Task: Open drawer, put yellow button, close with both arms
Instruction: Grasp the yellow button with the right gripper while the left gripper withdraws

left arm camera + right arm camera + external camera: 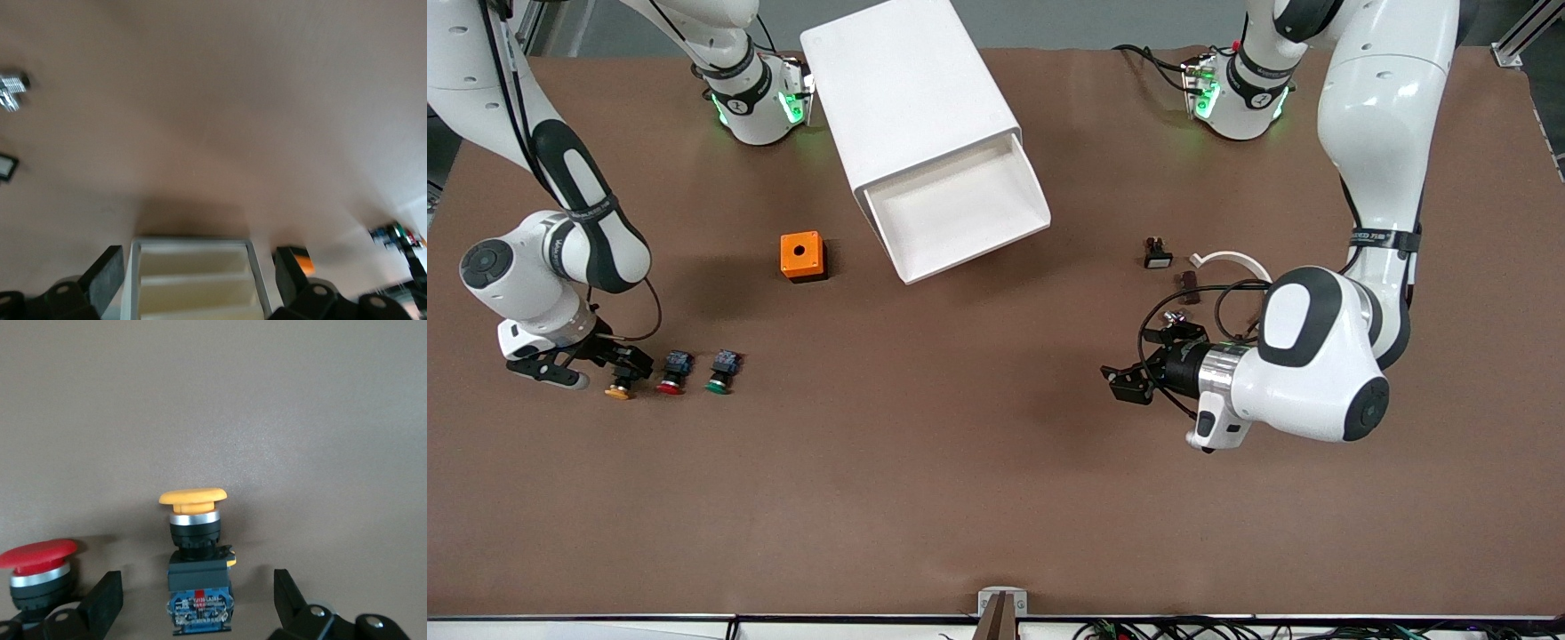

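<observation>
The yellow button (619,390) lies on the table at the right arm's end, the first in a row with a red-capped and a green-capped button. My right gripper (624,366) is low over it and open. In the right wrist view the yellow button (195,540) lies between my right gripper's (198,600) spread fingers (103,600), which do not touch it. The white cabinet (907,89) has all its drawers shut. My left gripper (1129,384) is open and empty above bare table, pointing toward the cabinet (197,280).
The red-capped button (671,384) and the green-capped button (719,384) lie beside the yellow one. A small orange box (802,256) with a round hole stands beside the cabinet. Small parts (1158,258) and a white curved piece (1232,260) lie near the left arm.
</observation>
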`<state>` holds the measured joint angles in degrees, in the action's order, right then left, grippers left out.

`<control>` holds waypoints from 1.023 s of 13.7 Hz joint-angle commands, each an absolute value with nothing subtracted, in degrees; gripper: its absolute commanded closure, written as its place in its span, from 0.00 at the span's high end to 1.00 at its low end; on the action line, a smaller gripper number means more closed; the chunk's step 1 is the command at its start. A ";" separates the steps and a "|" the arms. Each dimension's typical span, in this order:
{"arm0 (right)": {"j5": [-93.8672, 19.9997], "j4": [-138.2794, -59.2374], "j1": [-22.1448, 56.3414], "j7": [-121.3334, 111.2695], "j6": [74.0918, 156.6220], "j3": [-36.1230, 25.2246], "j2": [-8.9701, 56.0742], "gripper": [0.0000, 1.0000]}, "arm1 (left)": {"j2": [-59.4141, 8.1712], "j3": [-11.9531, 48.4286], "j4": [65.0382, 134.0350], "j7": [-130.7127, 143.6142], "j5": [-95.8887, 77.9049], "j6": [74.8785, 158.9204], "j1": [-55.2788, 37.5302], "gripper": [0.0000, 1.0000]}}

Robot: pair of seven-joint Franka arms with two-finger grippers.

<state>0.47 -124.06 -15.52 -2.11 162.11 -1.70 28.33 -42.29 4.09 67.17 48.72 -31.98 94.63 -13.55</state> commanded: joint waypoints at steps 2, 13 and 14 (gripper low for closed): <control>0.18 -123.40 -16.00 -2.28 162.16 -1.41 29.35 0.78 | -40.70 3.52 68.12 48.25 -24.01 98.43 -15.82 1.00; 0.09 -115.06 -13.89 0.51 137.15 -0.70 21.46 0.00 | -32.61 3.43 70.13 53.26 -11.34 100.99 -19.07 1.00; -0.17 -113.40 -12.41 3.14 132.50 -0.62 19.36 0.00 | -32.61 3.43 70.22 53.61 -10.21 101.07 -19.33 1.00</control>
<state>0.39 -115.37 -14.54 -0.72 140.16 -0.88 24.12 -33.86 4.10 68.09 52.62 -12.22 99.89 -18.40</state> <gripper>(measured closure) 0.586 0.000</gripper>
